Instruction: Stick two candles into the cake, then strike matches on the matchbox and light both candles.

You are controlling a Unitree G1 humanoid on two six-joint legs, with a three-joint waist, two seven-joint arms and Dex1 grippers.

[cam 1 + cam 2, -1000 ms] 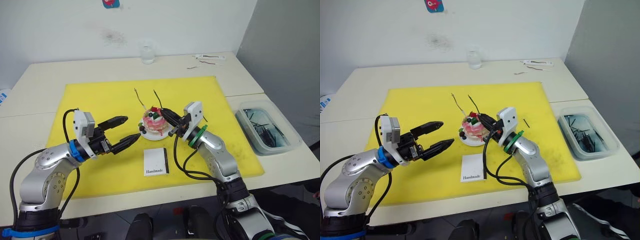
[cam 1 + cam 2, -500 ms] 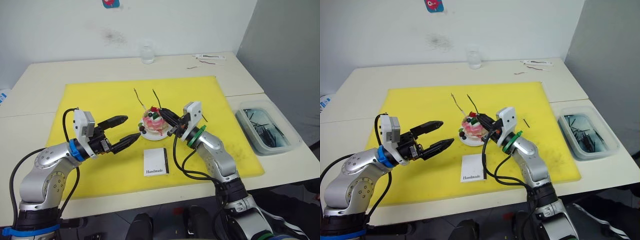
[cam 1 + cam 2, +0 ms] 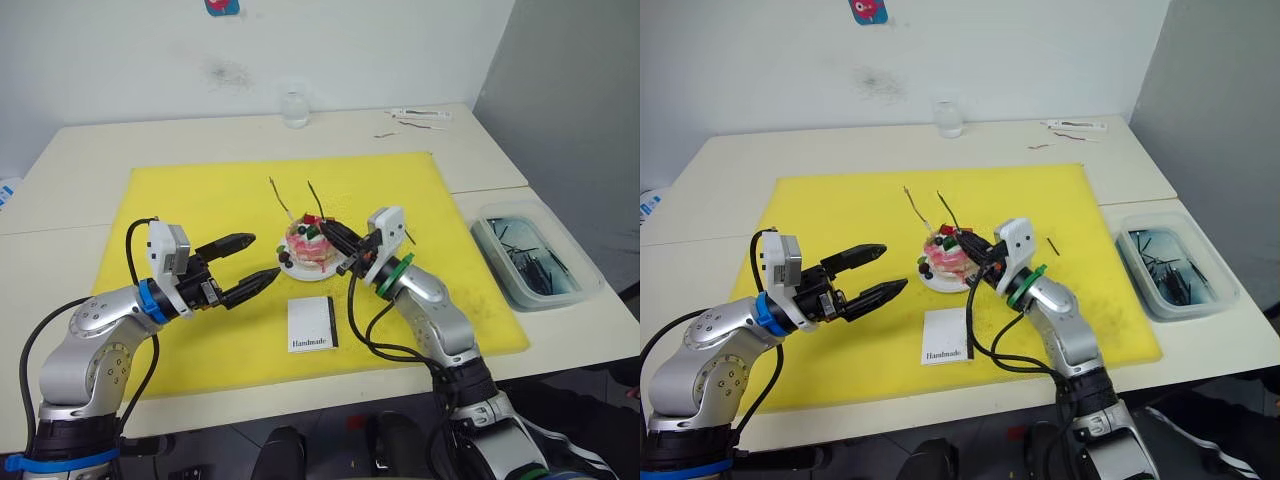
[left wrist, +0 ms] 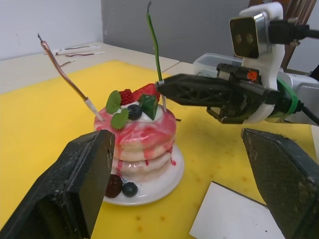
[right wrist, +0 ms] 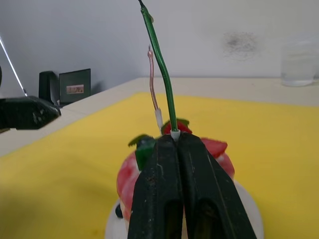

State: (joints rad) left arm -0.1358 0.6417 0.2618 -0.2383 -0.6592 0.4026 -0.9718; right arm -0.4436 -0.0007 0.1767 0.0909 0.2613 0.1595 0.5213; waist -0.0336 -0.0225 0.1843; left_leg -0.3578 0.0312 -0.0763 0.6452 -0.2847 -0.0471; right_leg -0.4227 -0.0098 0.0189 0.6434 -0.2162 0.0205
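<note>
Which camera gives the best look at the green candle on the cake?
The right wrist view: the green candle rises close up from the shut right gripper above the cake. The left wrist view shows it whole but thinner. The eye views show a tiny dark line.

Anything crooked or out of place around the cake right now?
Yes. Both candles lean instead of standing straight: the pale candle tilts sharply out of the cake toward its side, and the green candle bends near its tip. The right claw is shut on the green one's base. One match lies loose on the mat.
</note>
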